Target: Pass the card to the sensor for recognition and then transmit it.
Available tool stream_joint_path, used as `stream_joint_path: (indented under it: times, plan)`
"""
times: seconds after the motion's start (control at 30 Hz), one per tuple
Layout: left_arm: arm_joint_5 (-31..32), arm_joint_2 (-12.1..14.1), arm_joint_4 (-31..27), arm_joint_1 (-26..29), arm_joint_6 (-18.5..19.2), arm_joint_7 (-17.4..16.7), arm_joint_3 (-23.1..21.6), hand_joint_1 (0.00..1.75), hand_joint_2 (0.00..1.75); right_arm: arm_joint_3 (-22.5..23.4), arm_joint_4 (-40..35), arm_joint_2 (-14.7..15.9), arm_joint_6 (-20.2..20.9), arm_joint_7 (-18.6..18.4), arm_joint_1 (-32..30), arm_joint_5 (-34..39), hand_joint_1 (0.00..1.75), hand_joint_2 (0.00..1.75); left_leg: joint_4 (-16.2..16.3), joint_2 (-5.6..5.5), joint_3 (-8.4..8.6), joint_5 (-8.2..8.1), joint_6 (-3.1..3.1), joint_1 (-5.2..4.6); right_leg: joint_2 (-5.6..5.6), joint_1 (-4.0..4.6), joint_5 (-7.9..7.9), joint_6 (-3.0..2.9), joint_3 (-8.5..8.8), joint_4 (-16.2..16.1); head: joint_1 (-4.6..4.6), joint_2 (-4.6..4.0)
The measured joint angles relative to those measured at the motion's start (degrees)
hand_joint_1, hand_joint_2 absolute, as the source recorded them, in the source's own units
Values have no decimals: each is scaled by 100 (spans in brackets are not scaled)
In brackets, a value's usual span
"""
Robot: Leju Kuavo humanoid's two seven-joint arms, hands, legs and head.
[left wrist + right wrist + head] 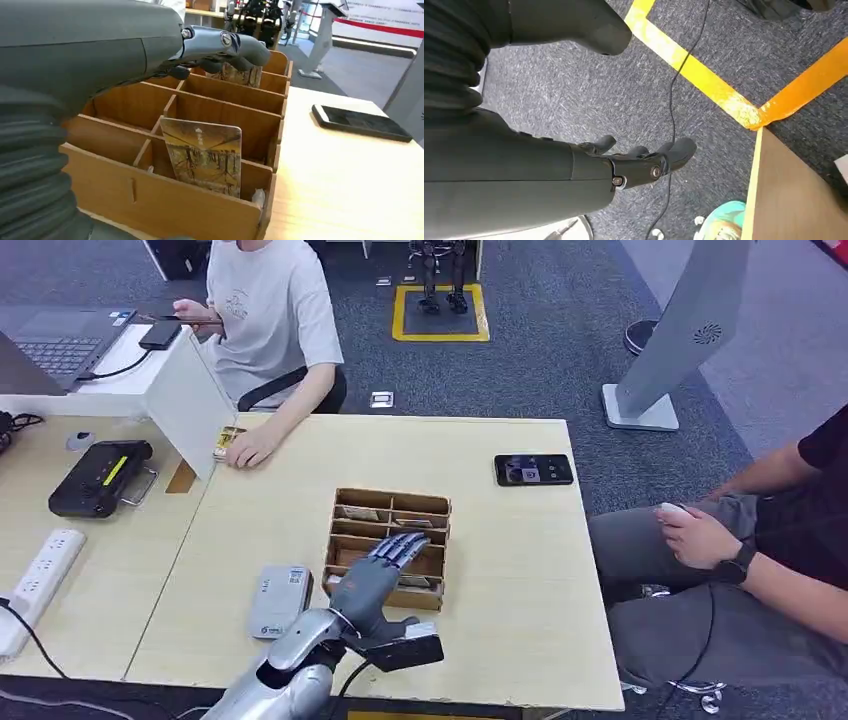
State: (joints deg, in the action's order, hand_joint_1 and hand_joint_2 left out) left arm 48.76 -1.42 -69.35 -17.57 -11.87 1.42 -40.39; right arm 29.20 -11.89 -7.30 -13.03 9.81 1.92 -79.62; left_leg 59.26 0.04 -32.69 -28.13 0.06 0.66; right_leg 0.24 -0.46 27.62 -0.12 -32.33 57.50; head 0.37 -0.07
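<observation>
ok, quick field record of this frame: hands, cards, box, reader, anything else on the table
left hand: reaching over the wooden box, fingers at the far card; grip not confirmed
right hand: hanging beside the table, over grey carpet, holding nothing
near card: upright in a front compartment of the box
grey reader: flat on the table, beside the box
black phone: flat, far right of the table
people: one seated across the table, one at the right

A black phone (pixel 533 469) lies far right on the table (pixel 500 570). A white power strip (pixel 40 572) and black device (pixel 98 476) sit left. Two people sit nearby.
</observation>
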Motion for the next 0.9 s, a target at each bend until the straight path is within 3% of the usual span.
stream_joint_path:
  times: [0.53,0.57,0.9]
  plan:
    - [-9,0,55,-7,-2,0,18,0,175,-59,0,7,-4,0,0,18,0,175,0,0,0,0,0,0,0,0,0,0,0,0,2,0]
    - [-9,0,55,-7,-2,0,18,169,175,-64,0,7,-4,0,0,24,0,175,0,0,0,0,0,0,0,0,0,0,0,0,0,0]
    - [-37,2,59,-6,46,46,18,175,175,-81,0,7,-2,11,0,63,0,175,0,0,0,0,0,0,0,0,0,0,0,0,0,0]
